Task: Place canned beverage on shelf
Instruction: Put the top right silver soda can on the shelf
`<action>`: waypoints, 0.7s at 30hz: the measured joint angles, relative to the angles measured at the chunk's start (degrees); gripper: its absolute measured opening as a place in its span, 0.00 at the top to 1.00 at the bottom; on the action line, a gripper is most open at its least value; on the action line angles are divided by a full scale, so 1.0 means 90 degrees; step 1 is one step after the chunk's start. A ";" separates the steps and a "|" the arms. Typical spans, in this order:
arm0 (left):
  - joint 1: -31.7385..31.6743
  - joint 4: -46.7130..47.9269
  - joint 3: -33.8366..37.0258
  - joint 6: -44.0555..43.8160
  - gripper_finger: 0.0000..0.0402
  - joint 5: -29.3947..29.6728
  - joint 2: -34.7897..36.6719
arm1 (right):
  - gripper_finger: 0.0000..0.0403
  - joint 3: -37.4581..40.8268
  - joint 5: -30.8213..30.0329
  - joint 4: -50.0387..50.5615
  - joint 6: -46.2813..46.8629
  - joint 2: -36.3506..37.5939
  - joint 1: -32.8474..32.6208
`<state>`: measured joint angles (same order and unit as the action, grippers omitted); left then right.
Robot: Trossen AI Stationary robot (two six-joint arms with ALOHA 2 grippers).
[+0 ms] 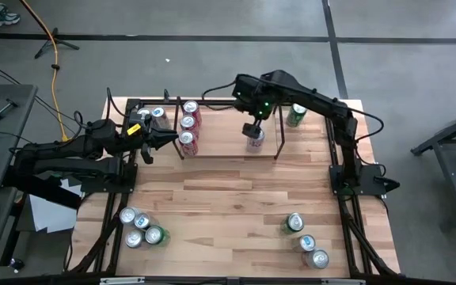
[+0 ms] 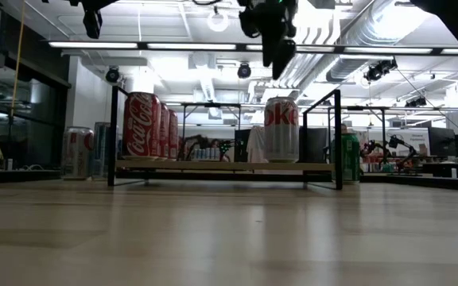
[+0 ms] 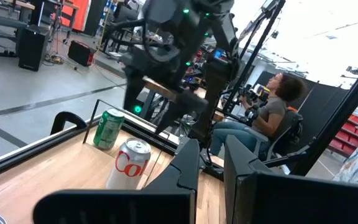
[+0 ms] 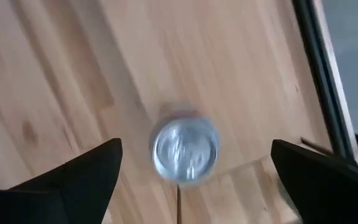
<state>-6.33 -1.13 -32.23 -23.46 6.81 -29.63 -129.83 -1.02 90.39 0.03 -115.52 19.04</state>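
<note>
The shelf (image 1: 224, 146), a low black-rod rack with a light wood base (image 2: 213, 166), stands at the table's far middle. A silver canned beverage (image 2: 281, 129) stands upright on the base near the shelf's right end. Red cans (image 2: 141, 125) stand in a row at its left end. My right gripper (image 2: 277, 48) hangs open above the silver can (image 4: 185, 151), pointing steeply down, with its fingers wide on either side and clear of it. My left gripper (image 1: 161, 140) waits shut and level at the table's left, just left of the shelf.
A green can (image 1: 296, 115) stands on the table just right of the shelf's right end, and two more cans at the far left. Clusters of cans stand at the near left (image 1: 141, 227) and near right (image 1: 305, 240). A person (image 3: 272, 112) sits beyond the table.
</note>
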 joint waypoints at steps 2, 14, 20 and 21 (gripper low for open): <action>-0.0001 0.0000 0.0000 0.0001 1.00 0.0000 -0.0002 | 0.01 0.0042 -0.0023 -0.0095 -0.0010 0.0109 -0.0056; -0.0002 0.0002 0.0000 0.0015 1.00 0.0176 -0.0012 | 0.04 0.1711 -0.0187 -0.0053 -0.0248 0.1062 -0.0172; -0.0002 0.0003 0.0000 0.0053 1.00 0.0211 -0.0012 | 0.27 0.3179 -0.0233 -0.0436 -0.0510 0.1781 -0.0208; -0.0002 0.0003 0.0000 0.0107 1.00 0.0213 -0.0012 | 0.33 0.3404 -0.0240 -0.0708 -0.0509 0.1877 -0.0205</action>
<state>-6.35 -1.10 -32.23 -22.50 8.72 -29.74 -99.19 -3.18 84.02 -4.55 -98.63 17.19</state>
